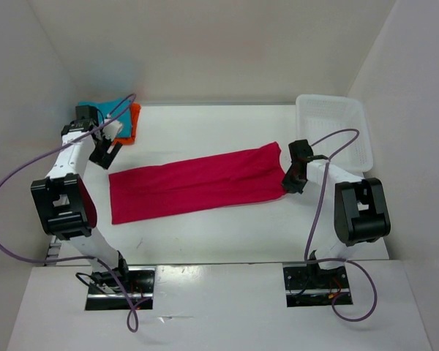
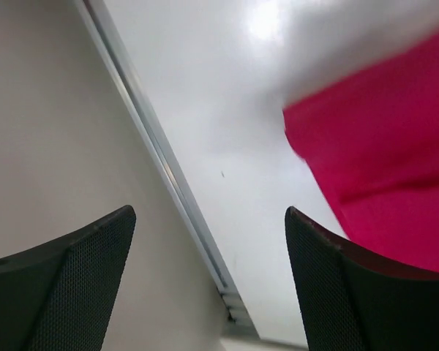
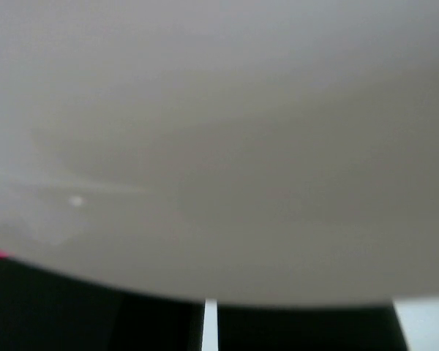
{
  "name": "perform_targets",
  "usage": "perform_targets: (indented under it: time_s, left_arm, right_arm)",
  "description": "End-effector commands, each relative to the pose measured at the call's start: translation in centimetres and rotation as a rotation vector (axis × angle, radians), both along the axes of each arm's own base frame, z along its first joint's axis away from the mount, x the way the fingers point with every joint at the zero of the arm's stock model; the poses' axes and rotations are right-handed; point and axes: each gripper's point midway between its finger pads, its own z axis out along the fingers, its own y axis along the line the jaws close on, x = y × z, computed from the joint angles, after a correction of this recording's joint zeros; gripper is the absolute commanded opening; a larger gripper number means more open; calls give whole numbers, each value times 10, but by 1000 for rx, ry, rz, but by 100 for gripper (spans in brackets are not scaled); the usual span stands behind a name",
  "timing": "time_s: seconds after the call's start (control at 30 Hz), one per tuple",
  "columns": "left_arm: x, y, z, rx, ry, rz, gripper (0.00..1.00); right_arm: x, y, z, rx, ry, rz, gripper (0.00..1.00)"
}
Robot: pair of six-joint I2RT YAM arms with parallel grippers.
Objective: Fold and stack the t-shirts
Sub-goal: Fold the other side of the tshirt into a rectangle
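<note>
Three shirts lie on the white table [image 1: 205,131]. At the upper left of the overhead view, in the far corner, the teal shirt [image 1: 102,104] and the orange shirt [image 1: 134,121] sit bunched together and touching, with the orange one to the right of the teal. Just below them hangs the left claw [image 1: 106,153], its jaws spread wide with nothing between them. Its own camera shows both dark fingers [image 2: 73,285] well apart over bare table, with a corner of the pink-red shirt [image 1: 194,183] at the right of that frame. That shirt lies flat as a long band across the middle of the table, slanting from lower left up to the right, apart from the other two. At its right end sits the right claw [image 1: 291,178], jaws pressed together. Its camera view is blurred, so I cannot tell whether cloth is pinched. At the upper right, a white basket [image 1: 335,131] stands by the wall, near that claw and clear of the shirt.
</note>
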Motion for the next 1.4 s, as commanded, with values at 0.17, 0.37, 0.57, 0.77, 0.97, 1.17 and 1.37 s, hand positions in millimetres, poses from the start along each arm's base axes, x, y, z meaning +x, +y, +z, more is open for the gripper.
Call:
perform_targets:
  time_s: [0.17, 0.37, 0.57, 0.77, 0.97, 1.17, 1.37]
  left_arm:
    - [51, -55, -51, -212, -8, -86, 91]
    - [38, -55, -89, -201, 80, -75, 84]
    - [7, -29, -112, -141, 172, -18, 32]
    - [-26, -7, -117, 0, 207, -16, 53]
    - [24, 5, -57, 27, -34, 113, 88]
    - [111, -34, 112, -10, -548, 76, 94]
    - [92, -286, 119, -462, -379, -668, 94]
  right_arm:
    - [-7, -14, 2, -62, 26, 3, 3]
    - [-11, -9, -7, -66, 55, 23, 4]
    - [4, 8, -7, -100, 55, 102, 1]
    - [-8, 5, -17, -153, 118, 124, 0]
    - [-25, 25, -14, -84, 125, 127, 0]
    - [-47, 38, -13, -49, 143, 132, 1]
    - [-39, 33, -11, -85, 135, 121, 12]
